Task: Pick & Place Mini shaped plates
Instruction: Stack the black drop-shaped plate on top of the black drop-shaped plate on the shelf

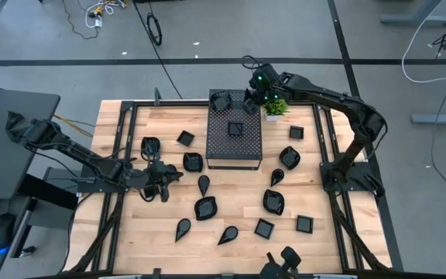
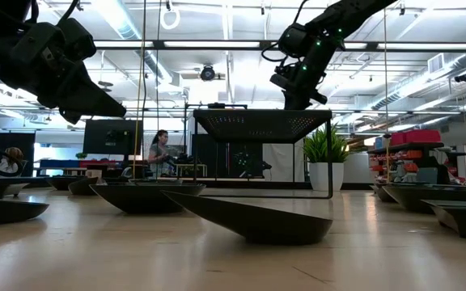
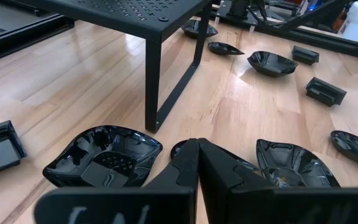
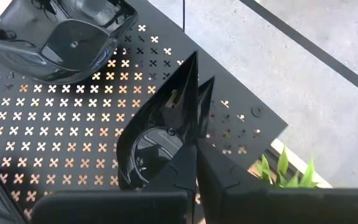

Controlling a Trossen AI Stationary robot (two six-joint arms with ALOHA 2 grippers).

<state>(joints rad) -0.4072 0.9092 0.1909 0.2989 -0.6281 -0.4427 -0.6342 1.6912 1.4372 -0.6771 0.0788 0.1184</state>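
Note:
Several glossy black mini plates lie scattered on the wooden table (image 1: 130,225), such as a leaf-shaped one (image 1: 205,208) and a teardrop (image 1: 204,184). A black perforated rack (image 1: 235,143) stands mid-table with a plate (image 1: 235,129) on top and two more (image 1: 221,99) at its far end. My right gripper (image 4: 196,149) hovers over the rack's far right corner (image 1: 255,91), shut on a teardrop plate (image 4: 160,130). My left gripper (image 3: 197,146) is shut and empty, low over the table's left part (image 1: 175,173), between two plates (image 3: 104,155) (image 3: 294,165). My right gripper pinches the teardrop plate's rim at its rounded end (image 4: 180,146) between the two fingers. The fingers slant down from above. The plate's hollow side faces up and its pointed tip (image 4: 190,65) points away from the fingers. Whether the plate touches the rack top, I cannot tell.
A small green potted plant (image 1: 276,107) stands beside the rack's far right corner, close under my right arm. A leaf-shaped plate (image 4: 61,31) sits on the rack next to the held one. Black frame rails (image 1: 327,139) run along the table's sides.

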